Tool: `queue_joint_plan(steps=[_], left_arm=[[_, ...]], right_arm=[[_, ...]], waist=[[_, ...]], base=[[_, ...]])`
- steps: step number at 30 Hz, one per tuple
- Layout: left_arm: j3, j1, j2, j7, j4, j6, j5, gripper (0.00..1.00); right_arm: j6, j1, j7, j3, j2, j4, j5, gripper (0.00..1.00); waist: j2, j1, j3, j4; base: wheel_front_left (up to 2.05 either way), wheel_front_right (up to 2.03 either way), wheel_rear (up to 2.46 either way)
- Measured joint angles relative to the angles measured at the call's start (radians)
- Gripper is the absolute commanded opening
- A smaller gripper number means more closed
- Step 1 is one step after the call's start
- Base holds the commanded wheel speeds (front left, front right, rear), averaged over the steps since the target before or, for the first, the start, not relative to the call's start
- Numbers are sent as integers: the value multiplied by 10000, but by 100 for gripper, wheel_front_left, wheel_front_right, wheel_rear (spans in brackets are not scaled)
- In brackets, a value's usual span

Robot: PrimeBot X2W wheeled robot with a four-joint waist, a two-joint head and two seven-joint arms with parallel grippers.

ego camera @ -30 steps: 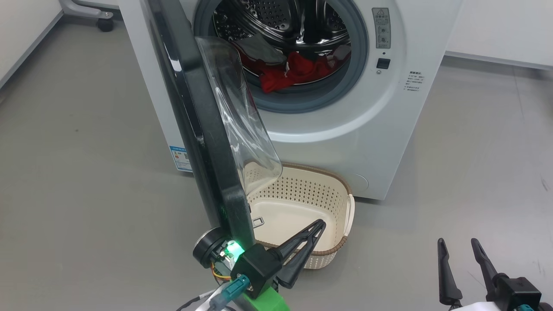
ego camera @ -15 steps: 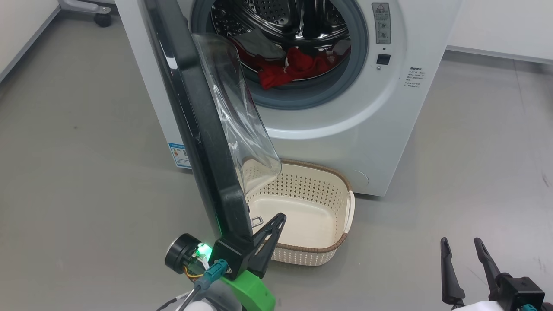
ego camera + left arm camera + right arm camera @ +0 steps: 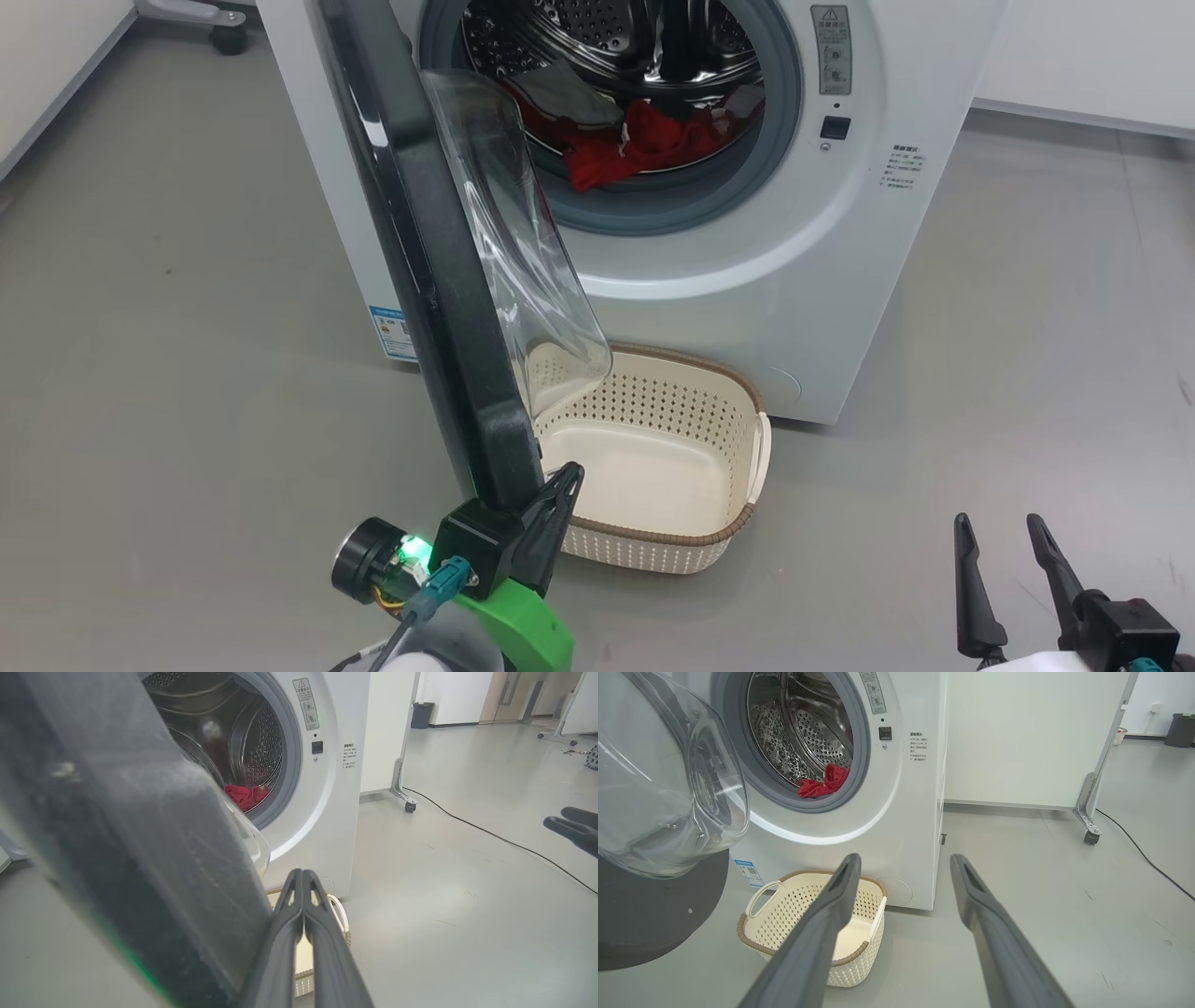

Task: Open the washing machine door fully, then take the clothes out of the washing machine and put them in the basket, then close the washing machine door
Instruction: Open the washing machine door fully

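Glossy black door (image 3: 420, 261), bulging clear window (image 3: 523, 243), stands open. The left gripper (image 3: 564, 478), clenched and empty, sits at its lower edge, possibly touching. Crumpled red clothes (image 3: 635, 145) lie in the perforated steel drum (image 3: 597, 37). The right gripper (image 3: 997, 523) is spread wide.

A smooth grey floor (image 3: 1041, 933) carries a white partition (image 3: 1031, 737) on castors and a loose black cable (image 3: 1148, 860).

floor (image 3: 168, 280): grey; cable (image 3: 467, 822): black, lying on floor; partition (image 3: 1017, 742): white, on castors; bin (image 3: 423, 715): dark, far back
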Motion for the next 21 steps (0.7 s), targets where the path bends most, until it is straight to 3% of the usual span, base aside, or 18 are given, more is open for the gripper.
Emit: queue_joint_plan(steps=[21], left_arm=[[-17,203,10,-104,77,81,-56,0]], right_arm=[[88,12,0,-384,56,2,-4,100]], waist=[[0,0,-55,868]], base=[[0,0,0]])
